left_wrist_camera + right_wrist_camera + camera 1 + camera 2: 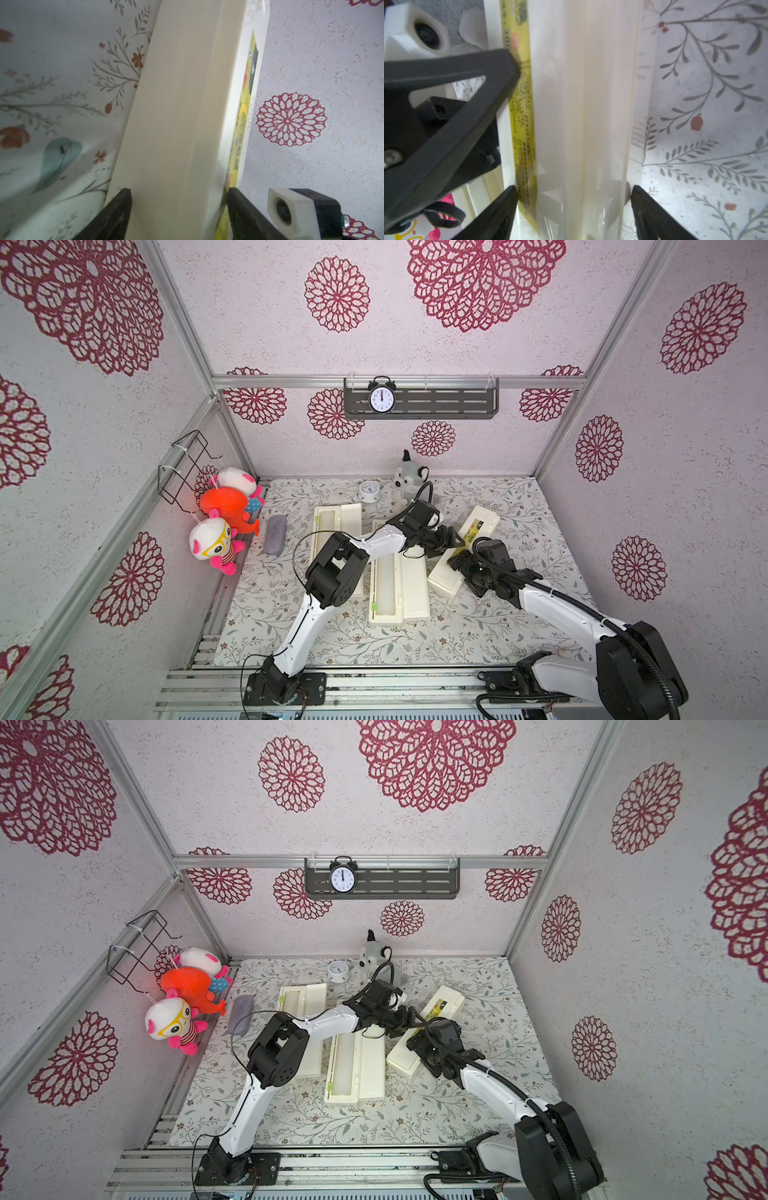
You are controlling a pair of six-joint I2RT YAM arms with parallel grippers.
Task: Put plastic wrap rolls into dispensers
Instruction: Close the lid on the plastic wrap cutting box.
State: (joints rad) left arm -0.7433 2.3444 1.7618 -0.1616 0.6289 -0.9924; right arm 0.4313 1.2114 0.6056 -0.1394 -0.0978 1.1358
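Scene: Two robot arms meet over the right dispenser (478, 526), which lies slantwise on the floral tablecloth (523, 510), right of centre.
Left gripper (178, 193): Its jaws stand wide over the box, not yet clamping it. One dark fingertip (124, 197) is by the plain side, the other by the yellow-green label edge.
Right gripper (573, 189): Its jaws straddle the same box nearer its near end, with a tip just beside each side. Motion blur keeps it unclear whether they press or stand free.
Right dispenser, hidden: Both top views lose its middle behind the two grippers. It cannot be told whether the lid is fully shut or what lies inside.
Middle dispenser (415, 593): It lies open at centre with a plastic wrap roll (386, 585) in its trough. Its far end is covered by the left arm.
Left dispenser (351, 518): It lies open at far left with a second roll (330, 522) inside. Its near part is hidden under the left arm's black elbow.
Wrist views: Both are soft and crowded by the cream box. The label print is unreadable.
Bystanders: A grey fuzzy pouch (274, 535) lies left of the boxes. A small white clock (369, 491) and a grey plush animal (409, 481) sit at the far edge, the plush partly behind a cable.
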